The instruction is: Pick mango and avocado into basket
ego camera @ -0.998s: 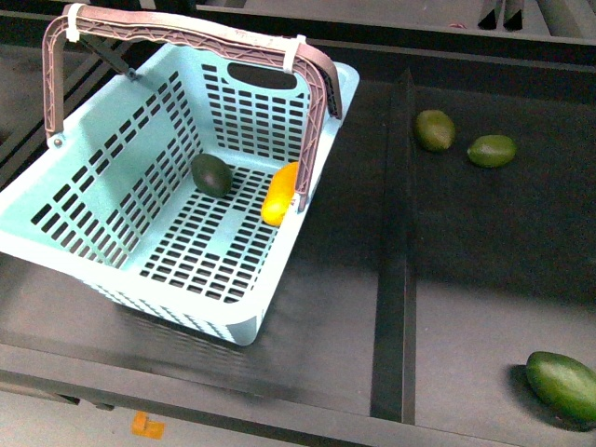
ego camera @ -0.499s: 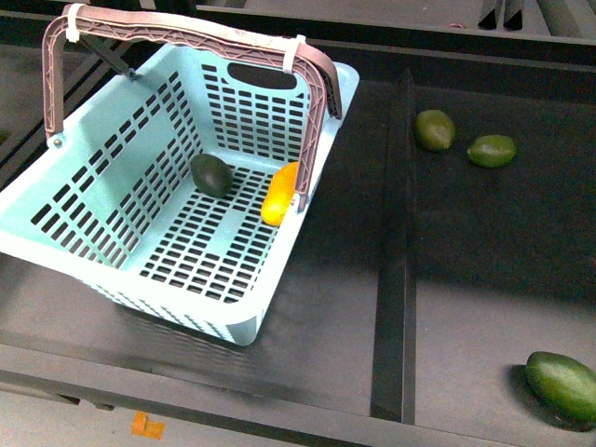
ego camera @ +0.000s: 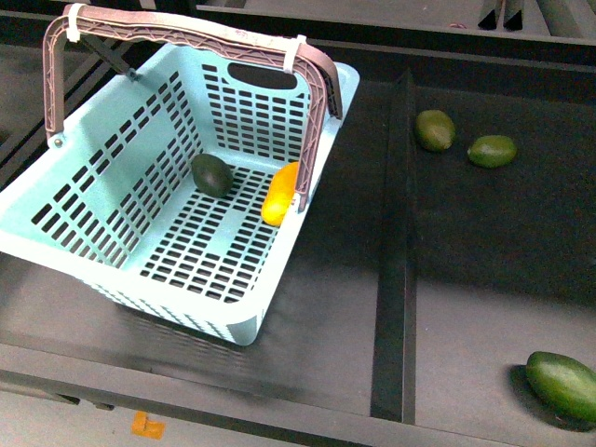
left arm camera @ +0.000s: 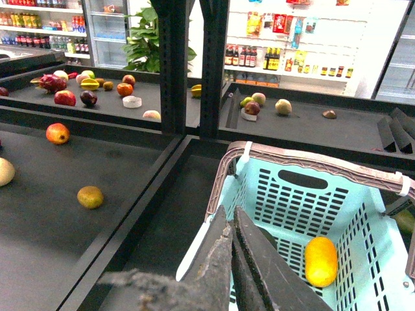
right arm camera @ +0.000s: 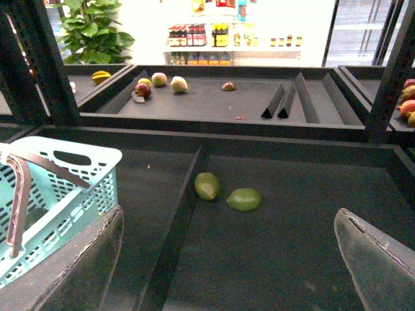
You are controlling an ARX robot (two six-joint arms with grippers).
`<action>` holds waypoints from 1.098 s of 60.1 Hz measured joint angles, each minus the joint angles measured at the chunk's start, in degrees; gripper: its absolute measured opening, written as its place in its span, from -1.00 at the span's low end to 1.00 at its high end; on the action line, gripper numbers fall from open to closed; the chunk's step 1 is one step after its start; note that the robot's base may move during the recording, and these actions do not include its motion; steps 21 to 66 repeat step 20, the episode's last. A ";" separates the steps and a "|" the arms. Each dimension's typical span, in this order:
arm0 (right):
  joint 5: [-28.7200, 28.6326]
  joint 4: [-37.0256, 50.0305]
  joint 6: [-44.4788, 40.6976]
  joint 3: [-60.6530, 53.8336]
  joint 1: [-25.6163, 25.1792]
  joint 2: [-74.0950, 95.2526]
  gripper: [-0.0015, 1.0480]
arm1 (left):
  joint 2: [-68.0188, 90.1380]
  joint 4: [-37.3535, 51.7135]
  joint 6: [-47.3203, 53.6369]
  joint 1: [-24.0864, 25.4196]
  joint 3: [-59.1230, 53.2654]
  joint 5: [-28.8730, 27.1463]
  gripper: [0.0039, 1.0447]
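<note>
The light teal basket (ego camera: 140, 270) with its brown handle (ego camera: 186, 33) stands on the left of the dark shelf. The dark green avocado (ego camera: 211, 175) and the orange-yellow mango (ego camera: 279, 195) both lie on its slotted floor. The mango also shows in the left wrist view (left arm camera: 321, 261), inside the basket (left arm camera: 363, 214). My left gripper (left arm camera: 232, 223) is shut and empty, above the basket's rim. My right gripper (right arm camera: 230, 253) is open and empty, over the shelf to the right of the basket (right arm camera: 78, 168). Neither arm shows in the front view.
Two olive-green ovals (ego camera: 435, 129) (ego camera: 492, 150) lie at the back right, also in the right wrist view (right arm camera: 207, 186) (right arm camera: 244, 199). A big green fruit (ego camera: 562, 385) lies at the front right. A raised divider (ego camera: 399, 242) splits the shelf. Other fruit lie on neighbouring shelves (left arm camera: 90, 196).
</note>
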 joint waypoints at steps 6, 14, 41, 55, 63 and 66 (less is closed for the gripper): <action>0.00 0.00 0.00 0.00 0.00 0.00 0.83 | 0.00 0.00 -0.02 0.00 0.00 0.00 -0.82; 0.00 0.00 0.00 0.00 0.00 0.00 0.83 | 0.00 0.00 -0.02 0.00 0.00 0.00 -0.13; 0.00 0.00 0.00 0.00 0.00 0.00 0.83 | 0.00 0.00 -0.02 0.00 0.00 0.00 0.28; 0.00 0.00 0.00 0.00 0.00 0.00 0.83 | 0.00 0.00 -0.02 0.00 0.00 0.00 0.28; 0.00 0.00 0.00 0.00 0.00 0.00 0.83 | 0.00 0.00 -0.02 0.00 0.00 0.00 0.28; 0.00 0.00 0.00 0.00 0.00 0.00 0.83 | 0.00 0.00 -0.02 0.00 0.00 0.00 0.28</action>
